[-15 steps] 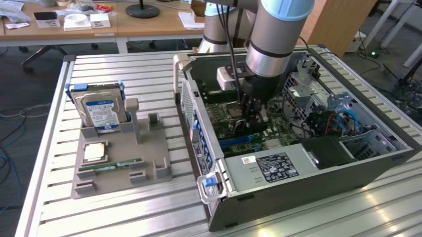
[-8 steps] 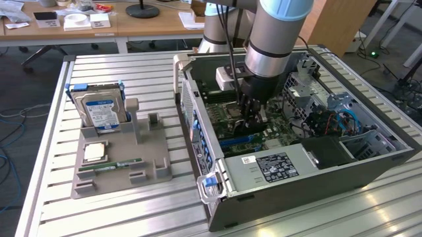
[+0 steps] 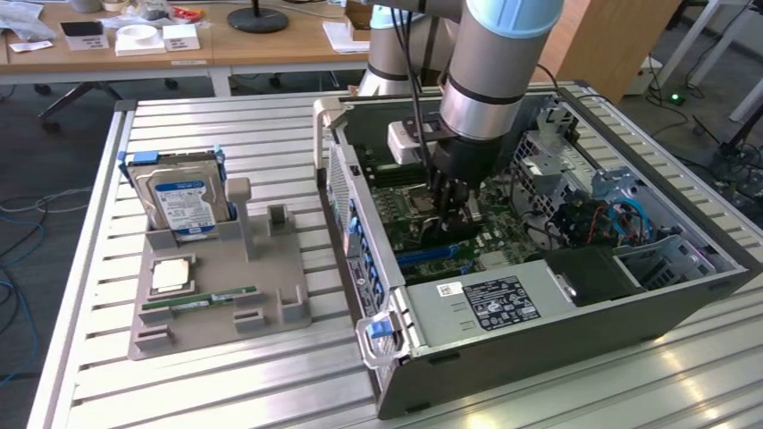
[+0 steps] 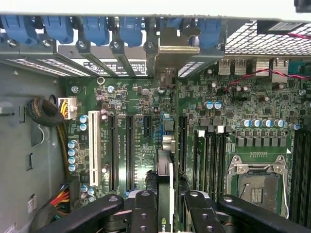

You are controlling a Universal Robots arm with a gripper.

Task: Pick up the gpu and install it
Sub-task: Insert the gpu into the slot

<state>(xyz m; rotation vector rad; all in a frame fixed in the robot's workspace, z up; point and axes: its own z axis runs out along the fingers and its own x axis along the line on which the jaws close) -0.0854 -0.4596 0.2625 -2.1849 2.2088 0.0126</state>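
Observation:
My gripper (image 3: 451,213) reaches down inside the open computer case (image 3: 537,313), over the green motherboard (image 4: 131,102). It is shut on the gpu (image 4: 165,177), a thin card seen edge-on between the black fingers (image 4: 145,213). The card stands upright along the line of the expansion slots. Its silver bracket end (image 4: 177,48) sits at the case's rear slot openings, under the blue latches (image 4: 95,29). I cannot tell whether the card's lower edge touches a slot.
Black slots and one white slot (image 4: 94,155) lie beside the card, and the CPU socket (image 4: 256,187) is on its other side. At the exterior view's left, a grey holder (image 3: 221,313) carries a blue-labelled hard drive (image 3: 185,198), a RAM stick (image 3: 197,300) and a chip (image 3: 171,274).

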